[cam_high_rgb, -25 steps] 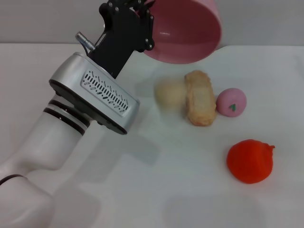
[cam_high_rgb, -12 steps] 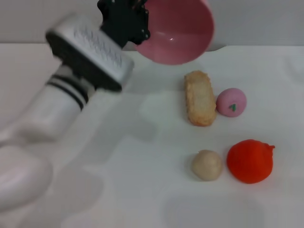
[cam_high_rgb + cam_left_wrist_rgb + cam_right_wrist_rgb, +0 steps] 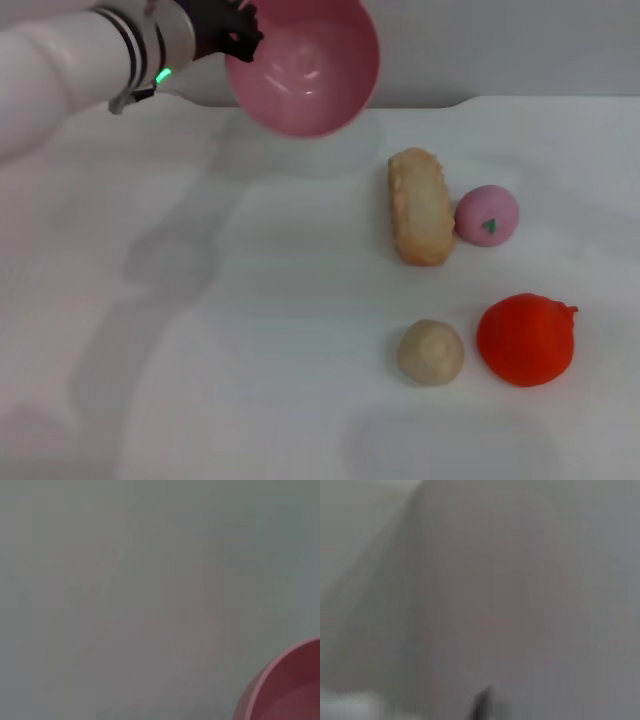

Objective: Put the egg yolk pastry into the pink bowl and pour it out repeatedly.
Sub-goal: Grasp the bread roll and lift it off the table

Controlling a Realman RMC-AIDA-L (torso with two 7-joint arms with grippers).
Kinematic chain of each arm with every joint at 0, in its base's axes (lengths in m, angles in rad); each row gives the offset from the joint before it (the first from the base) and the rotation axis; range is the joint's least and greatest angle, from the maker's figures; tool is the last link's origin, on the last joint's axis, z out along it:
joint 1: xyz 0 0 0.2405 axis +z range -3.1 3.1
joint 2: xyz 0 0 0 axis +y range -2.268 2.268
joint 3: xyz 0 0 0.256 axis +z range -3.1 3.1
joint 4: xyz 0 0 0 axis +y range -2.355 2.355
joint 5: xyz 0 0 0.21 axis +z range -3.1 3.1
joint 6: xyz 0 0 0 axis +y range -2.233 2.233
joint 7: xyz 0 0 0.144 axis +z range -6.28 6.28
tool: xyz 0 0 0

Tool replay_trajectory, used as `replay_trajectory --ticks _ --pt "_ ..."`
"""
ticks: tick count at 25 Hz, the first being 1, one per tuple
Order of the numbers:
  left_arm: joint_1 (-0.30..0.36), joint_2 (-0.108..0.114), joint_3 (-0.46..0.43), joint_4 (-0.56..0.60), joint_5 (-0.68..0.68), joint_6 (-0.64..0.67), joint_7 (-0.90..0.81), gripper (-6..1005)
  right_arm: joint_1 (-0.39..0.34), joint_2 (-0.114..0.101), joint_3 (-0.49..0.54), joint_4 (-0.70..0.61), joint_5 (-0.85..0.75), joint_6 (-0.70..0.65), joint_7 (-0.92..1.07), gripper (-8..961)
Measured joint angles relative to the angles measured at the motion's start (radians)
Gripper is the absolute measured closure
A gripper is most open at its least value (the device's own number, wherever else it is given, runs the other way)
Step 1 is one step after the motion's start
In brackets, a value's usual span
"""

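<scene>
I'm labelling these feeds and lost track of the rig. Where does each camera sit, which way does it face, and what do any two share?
Head view: on the robot's head, looking forward and down at the table; shows the left arm holding the pink bowl aloft, the egg yolk pastry lying on the table.
Left wrist view: on the left wrist, facing a blank surface; only the bowl's rim.
Right wrist view: on the right wrist, nothing recognisable.
Shared: head and left wrist views both show the bowl.

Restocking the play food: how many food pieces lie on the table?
4: bread piece centre-right, pink ball touching its right, egg yolk pastry nearer, orange-red item beside it.
</scene>
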Motion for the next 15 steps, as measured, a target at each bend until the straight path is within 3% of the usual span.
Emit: replay_trajectory --ticks 1,2,3,6,7,9,12,15 --pt "-0.010 0.000 -0.030 -0.005 -0.001 0.026 0.000 957 0.017 -0.003 0.002 -0.101 -0.081 -0.042 0.080 242" --pt "-0.022 0.000 -0.068 -0.009 -0.002 0.059 0.000 957 0.073 -0.012 0.000 -0.268 -0.271 -0.149 0.276 242" --pt "-0.030 0.000 -0.098 -0.011 -0.003 0.088 0.000 958 0.073 -0.012 0.000 -0.268 -0.271 -0.149 0.276 242" --pt "-0.044 0.000 -0.170 -0.012 -0.007 0.150 0.006 958 0.213 -0.027 -0.026 -0.398 -0.533 -0.330 0.523 242" --pt "-0.051 0.001 -0.215 -0.012 -0.010 0.194 0.007 958 0.292 -0.018 -0.051 -0.396 -0.658 -0.415 0.603 242" --pt "-0.061 0.003 -0.274 -0.011 -0.012 0.255 0.009 957 0.327 -0.008 -0.069 -0.372 -0.714 -0.442 0.619 242" --pt "-0.065 0.004 -0.308 -0.012 -0.012 0.294 0.010 957 0.398 0.030 -0.134 -0.216 -0.915 -0.444 0.621 242" --pt "-0.067 0.007 -0.333 -0.012 -0.012 0.339 0.011 957 0.454 0.040 -0.219 -0.030 -1.041 -0.397 0.621 241"
